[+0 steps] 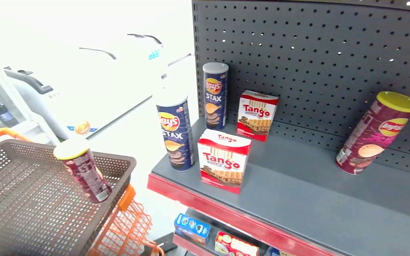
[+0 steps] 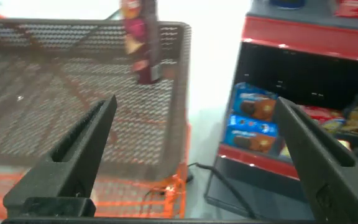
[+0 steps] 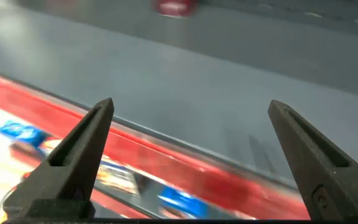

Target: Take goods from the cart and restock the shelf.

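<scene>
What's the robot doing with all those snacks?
A robot is filling a shop shelf from a cart. Right now neither pincer holds anything. The left pincer is open and faces the cart basket, where one dark red chip can sits. The right pincer is open just above the grey shelf. On the shelf are two blue chip cans, two wafer boxes and a yellow-lidded can.

Maroon can point(image 1: 84, 171) in cart basket point(image 1: 20, 202)
</scene>
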`<state>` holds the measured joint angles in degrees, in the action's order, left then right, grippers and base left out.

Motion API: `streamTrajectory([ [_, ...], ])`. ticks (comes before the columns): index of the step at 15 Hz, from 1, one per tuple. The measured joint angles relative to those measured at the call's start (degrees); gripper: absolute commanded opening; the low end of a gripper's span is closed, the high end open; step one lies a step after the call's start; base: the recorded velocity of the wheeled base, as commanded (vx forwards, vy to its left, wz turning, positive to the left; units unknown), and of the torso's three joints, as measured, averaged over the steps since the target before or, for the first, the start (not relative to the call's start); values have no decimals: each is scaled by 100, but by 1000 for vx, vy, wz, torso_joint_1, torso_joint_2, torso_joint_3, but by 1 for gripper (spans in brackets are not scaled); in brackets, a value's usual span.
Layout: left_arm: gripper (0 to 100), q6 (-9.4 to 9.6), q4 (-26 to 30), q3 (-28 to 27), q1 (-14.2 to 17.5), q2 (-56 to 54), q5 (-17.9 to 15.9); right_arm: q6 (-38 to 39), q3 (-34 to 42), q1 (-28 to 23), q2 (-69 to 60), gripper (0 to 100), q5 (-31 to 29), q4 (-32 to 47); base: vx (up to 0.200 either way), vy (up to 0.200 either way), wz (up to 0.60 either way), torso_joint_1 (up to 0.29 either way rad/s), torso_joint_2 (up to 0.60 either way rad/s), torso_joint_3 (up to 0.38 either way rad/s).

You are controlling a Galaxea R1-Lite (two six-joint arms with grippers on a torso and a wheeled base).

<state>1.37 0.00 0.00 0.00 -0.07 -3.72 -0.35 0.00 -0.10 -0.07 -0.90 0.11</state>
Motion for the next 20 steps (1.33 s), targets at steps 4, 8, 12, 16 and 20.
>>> streamTrajectory([
  [4,100,2,0,0,-5,0,-16,2,0,-1,0,100,-5,-1,0,0,0,0,0,0],
  [8,100,2,0,0,-2,0,16,4,0,0,0,100,-5,-4,0,0,0,0,0,0],
  [12,100,2,223,-460,-2,145,96,4,0,0,0,100,-7,-4,0,0,0,0,0,0],
  [16,100,400,427,-1257,24,1402,549,2,0,2,0,100,-7,-1,0,0,0,0,0,0],
  [20,100,719,196,-1948,85,3118,1168,4,0,-1,0,100,-7,-1,0,0,0,0,0,0],
])
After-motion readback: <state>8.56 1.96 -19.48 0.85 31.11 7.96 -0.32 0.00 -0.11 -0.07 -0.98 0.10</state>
